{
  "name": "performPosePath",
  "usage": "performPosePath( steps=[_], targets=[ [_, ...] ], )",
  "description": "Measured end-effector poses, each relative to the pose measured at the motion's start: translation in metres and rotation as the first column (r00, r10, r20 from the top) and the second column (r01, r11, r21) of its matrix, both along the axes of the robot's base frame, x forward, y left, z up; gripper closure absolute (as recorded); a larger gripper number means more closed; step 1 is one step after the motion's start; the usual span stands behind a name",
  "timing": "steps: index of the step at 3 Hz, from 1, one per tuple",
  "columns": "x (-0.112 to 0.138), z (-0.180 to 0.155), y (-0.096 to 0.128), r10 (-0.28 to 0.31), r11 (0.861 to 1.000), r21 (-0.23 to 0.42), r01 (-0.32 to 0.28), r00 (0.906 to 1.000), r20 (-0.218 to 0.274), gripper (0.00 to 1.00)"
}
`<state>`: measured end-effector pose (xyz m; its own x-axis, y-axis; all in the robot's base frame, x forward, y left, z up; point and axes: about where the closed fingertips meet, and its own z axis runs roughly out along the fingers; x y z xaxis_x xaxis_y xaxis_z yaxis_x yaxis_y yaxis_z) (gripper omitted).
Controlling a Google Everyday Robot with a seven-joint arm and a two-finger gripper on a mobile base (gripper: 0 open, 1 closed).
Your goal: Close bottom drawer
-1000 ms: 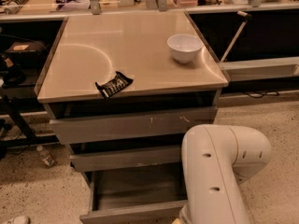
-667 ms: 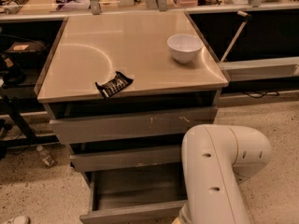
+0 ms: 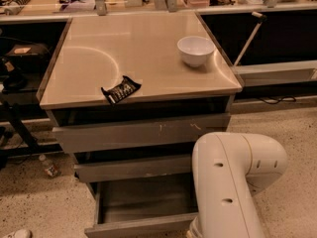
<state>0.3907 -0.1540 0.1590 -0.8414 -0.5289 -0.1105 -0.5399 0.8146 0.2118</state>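
The bottom drawer of the grey cabinet stands pulled out toward the camera, its flat grey tray showing inside. Above it are the mid-width drawer front and the widest front with pale scratch marks, both closed or nearly so. My white arm rises from the bottom edge at the right, in front of the open drawer's right end. The gripper itself is out of view below the frame.
On the beige cabinet top sit a white bowl at the right and a dark snack packet near the front edge. Dark shelves flank the cabinet. A small bottle lies on the speckled floor at the left.
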Motion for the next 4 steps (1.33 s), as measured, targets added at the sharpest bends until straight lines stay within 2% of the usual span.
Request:
performPosePath(
  steps=[1,2,3,4],
  targets=[
    [0.000,0.000,0.000,0.000,1.000,0.000,0.000,1.0000,0.000,0.89],
    [0.011,0.007,0.006,0.032,0.999,0.029,-0.033,0.9983,0.048,1.00],
    [0.029,0.019,0.018,0.074,0.994,0.072,-0.083,0.9896,0.123,1.00],
    [0.043,0.026,0.028,0.100,0.988,0.097,-0.118,0.9799,0.172,1.00]
  ],
)
